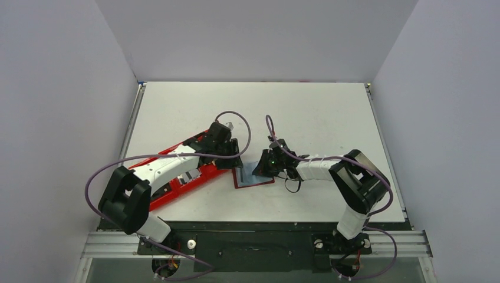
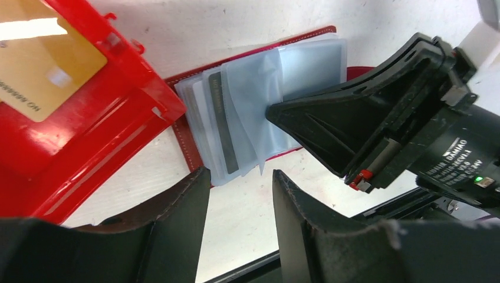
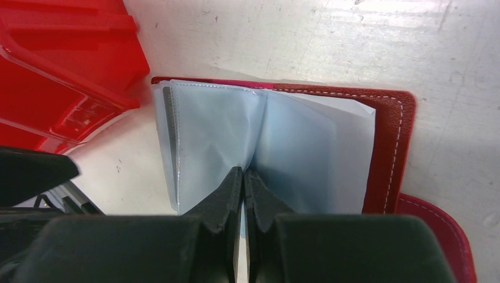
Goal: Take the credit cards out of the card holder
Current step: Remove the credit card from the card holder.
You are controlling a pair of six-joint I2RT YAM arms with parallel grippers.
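The card holder (image 3: 390,137) lies open; my right claw (image 3: 243,173) (marked DAMIAO) pinches its sleeve (image 3: 206,135), left claw (image 2: 239,175) parted beside it.

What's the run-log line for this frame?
card holder: open | left gripper: open, at its edge | right gripper: shut on clear sleeve | credit card: in red tray | dark-striped card: sleeved

a bright red plastic tray (image 2: 127,112) is laid on the left side of the white desk (image 1: 312,112), turned at a slant. small scuffs and grey marks are seen on the desk top. the desk is closed in by plain grey walls (image 1: 53,88) on three sides.
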